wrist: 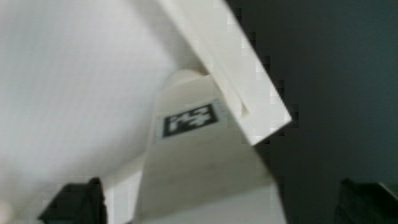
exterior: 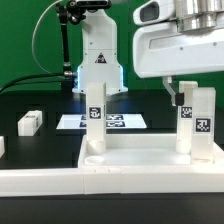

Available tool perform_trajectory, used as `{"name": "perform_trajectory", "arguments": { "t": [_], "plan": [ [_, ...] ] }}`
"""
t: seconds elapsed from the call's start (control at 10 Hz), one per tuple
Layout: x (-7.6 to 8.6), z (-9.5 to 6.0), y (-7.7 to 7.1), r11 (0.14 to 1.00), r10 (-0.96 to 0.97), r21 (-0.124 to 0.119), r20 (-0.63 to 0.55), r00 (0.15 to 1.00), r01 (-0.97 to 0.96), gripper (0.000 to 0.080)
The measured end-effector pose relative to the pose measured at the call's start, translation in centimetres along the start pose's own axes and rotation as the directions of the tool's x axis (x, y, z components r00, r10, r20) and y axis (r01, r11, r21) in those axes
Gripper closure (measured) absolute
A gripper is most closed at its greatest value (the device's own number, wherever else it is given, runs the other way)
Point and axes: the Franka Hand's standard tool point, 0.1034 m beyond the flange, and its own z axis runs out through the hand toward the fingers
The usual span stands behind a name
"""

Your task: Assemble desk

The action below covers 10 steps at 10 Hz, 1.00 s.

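Our gripper [wrist: 217,203] stands wide, gripping nothing; the upright leg [exterior: 200,118] between its jaws looks seated. Next, we judge, comes grasping that leg.

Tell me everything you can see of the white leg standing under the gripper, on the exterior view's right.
The leg is a short square white post, plastic by its look, with black-and-white square tags on its faces. It stands upright at a corner of the desk panel on the exterior view's right, its foot set in the panel. The gripper straddles its top with jaws spread wide. The fingers look clear of it, though one side is hard to judge.
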Motion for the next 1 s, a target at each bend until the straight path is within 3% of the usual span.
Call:
{"name": "perform_trajectory", "arguments": {
  "t": [0.1,0.3,0.4,0.5,0.6,0.8,1.0],
  "plan": [
    [0.31,0.03,-0.1,0.999,0.048,0.005,-0.012,0.999,-0.048,0.015],
    [0.32,0.05,0.02,0.998,0.066,0.003,-0.012,0.998,-0.066,0.0394],
    [0.29,0.1,0.1,0.99,0.138,0.001,-0.01,0.99,-0.138,0.0394],
    [0.36,0.12,0.31,0.979,0.206,-0.001,-0.01,0.979,-0.206,0.0508],
    [0.38,0.13,0.37,0.957,0.29,-0.001,-0.01,0.957,-0.29,0.0508],
    [0.21,0.23,0.26,0.794,0.608,-0.008,-0.007,0.794,-0.608,0.0508],
    [0.26,0.26,0.3,0.494,0.869,0.01,0.011,0.494,-0.869,0.0508]
  ]
}}
